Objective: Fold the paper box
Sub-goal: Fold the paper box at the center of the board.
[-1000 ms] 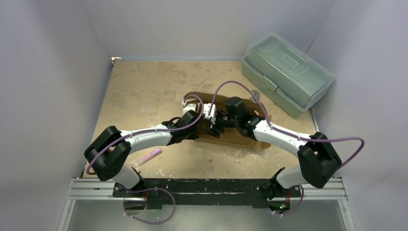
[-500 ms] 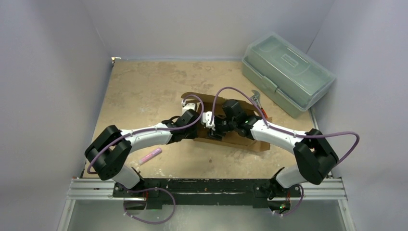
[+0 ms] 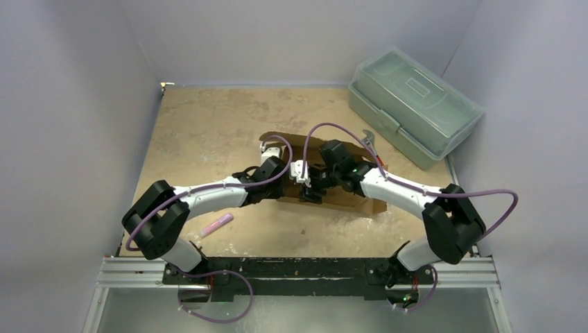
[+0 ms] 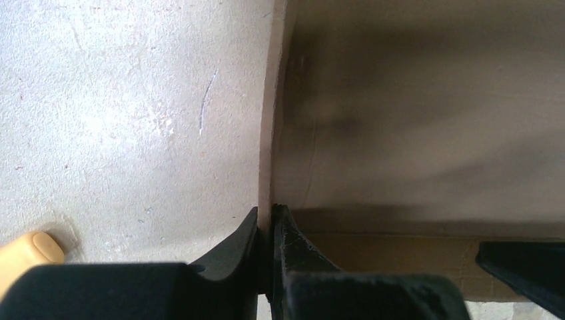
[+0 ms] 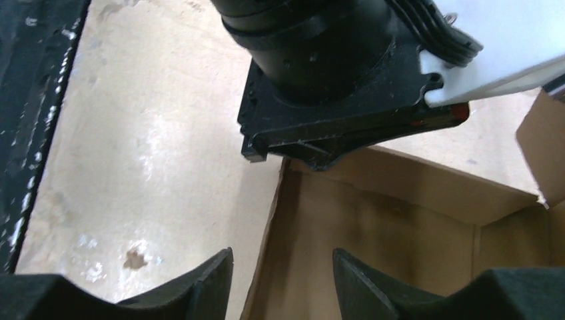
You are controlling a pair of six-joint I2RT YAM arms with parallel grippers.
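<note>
The paper box (image 3: 344, 200) is brown cardboard, partly folded, lying mid-table under both arms. My left gripper (image 3: 276, 155) is at its left end. In the left wrist view the left gripper (image 4: 270, 219) is shut on the thin edge of an upright side wall of the paper box (image 4: 413, 120). My right gripper (image 3: 307, 188) reaches in from the right. In the right wrist view this gripper (image 5: 282, 259) is open, one finger on each side of a wall edge of the paper box (image 5: 373, 220) without touching it. The left arm's wrist (image 5: 320, 73) hangs just beyond.
A translucent grey-green toolbox (image 3: 414, 104) stands at the back right, with a wrench (image 3: 368, 139) lying in front of it. A pink marker (image 3: 216, 223) lies near the left arm's base. Grey walls enclose the table on three sides. A pale yellow rounded object (image 4: 30, 250) shows beside the left fingers.
The right arm and the box have shifted slightly to the left. The left gripper stays shut on the wall and has barely moved.
</note>
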